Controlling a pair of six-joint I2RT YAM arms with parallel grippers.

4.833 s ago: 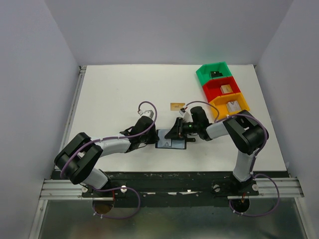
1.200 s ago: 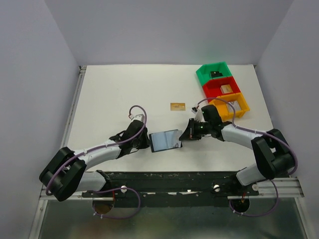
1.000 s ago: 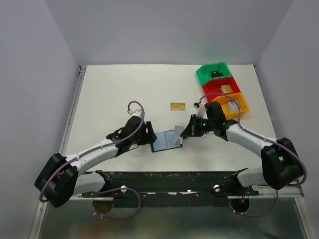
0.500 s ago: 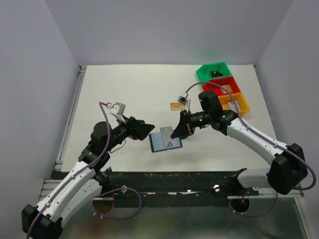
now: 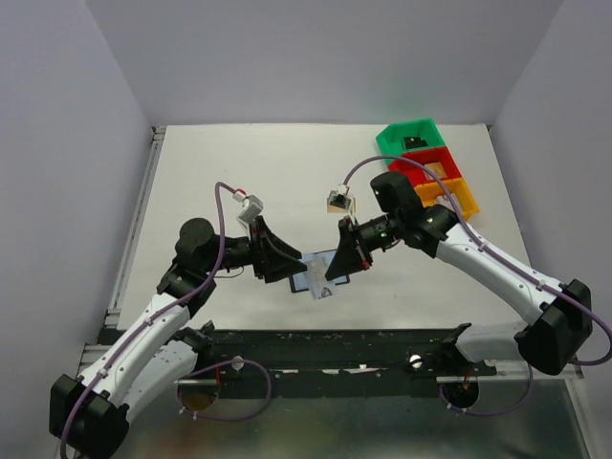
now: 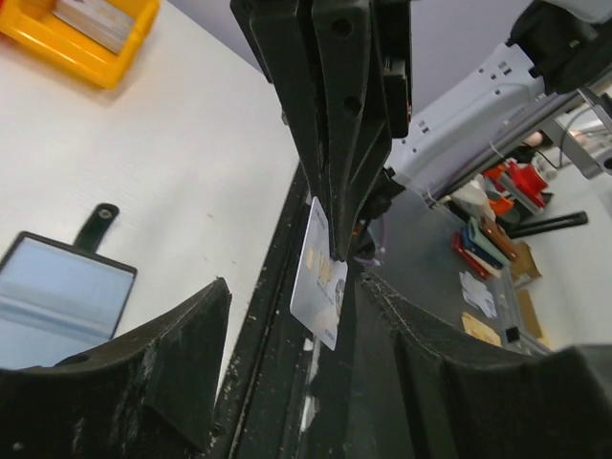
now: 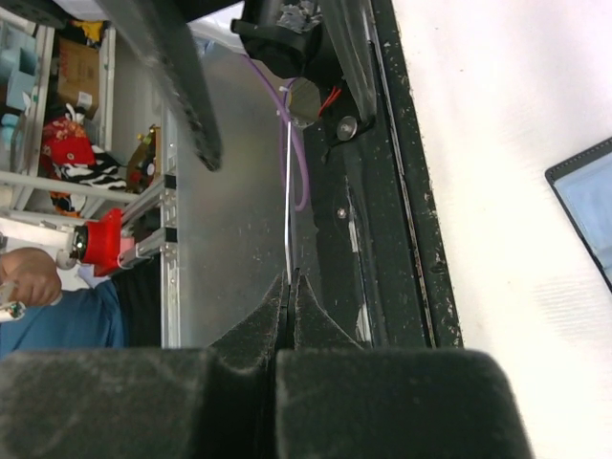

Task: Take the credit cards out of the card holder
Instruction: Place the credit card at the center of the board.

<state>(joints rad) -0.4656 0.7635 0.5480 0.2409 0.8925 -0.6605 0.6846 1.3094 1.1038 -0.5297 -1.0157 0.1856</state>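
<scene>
The card holder [image 5: 316, 285] lies open on the table near the front edge, its blue-grey inside up and its strap tab [image 6: 96, 225] pointing away. My right gripper [image 5: 335, 270] hovers above it, shut on a silver-grey credit card [image 6: 320, 277]. That card shows edge-on in the right wrist view [image 7: 289, 191]. My left gripper [image 6: 292, 287] is open and faces the right one, and the card hangs between its spread fingers without touching them. A gold-orange card [image 5: 345, 205] lies further back on the table, partly hidden by the right arm's cable plug.
Green [image 5: 411, 142], red [image 5: 430, 164] and orange [image 5: 449, 191] bins with small items stand in a row at the back right. The orange bin [image 6: 86, 38] also shows in the left wrist view. The black front rail [image 5: 316, 339] runs just below the holder.
My left gripper let go of the holder, lifted and swung back toward the right gripper. The right gripper rose with the silver card in it. The holder now rests flat on the table.
</scene>
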